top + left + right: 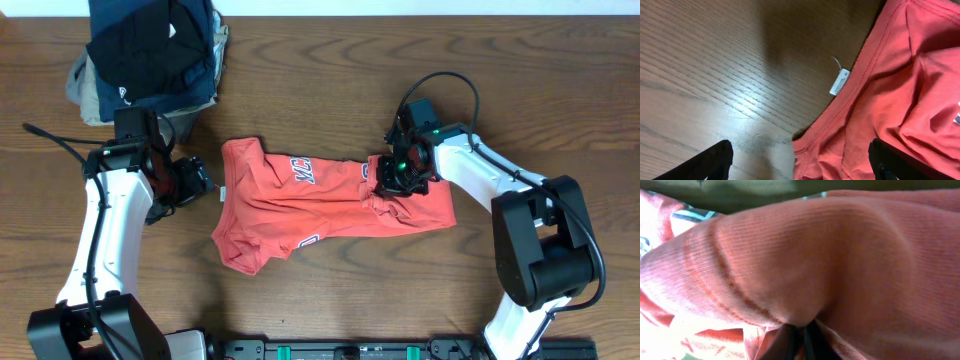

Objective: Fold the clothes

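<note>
The salmon T-shirt (320, 205) lay rumpled and sideways on the wooden worktop (330, 300), about midway between the two arms. Its navy, white-outlined lettering (304, 172) faced up.

At the T-shirt's collar end, the left end effector (195, 183) hung just beside the neckline, released and holding nothing. In its wrist view, the dark fingers (715, 161) stood far apart at the lower corners. Between them were the ribbed collar (860, 65) and bare wood. A small white tag (839, 82) stuck out from the collar over the worktop.

At the T-shirt's opposite end, the right end effector (400, 178) sat down on the cloth. It was clenched on a raised fold of the T-shirt, and its wrist view showed coral fabric (840, 255) bunched and pinched between the fingertips (790, 342).

Beyond the T-shirt's collar end, well apart from it at the far edge, sat a stack of folded dark and khaki garments (150, 50).
</note>
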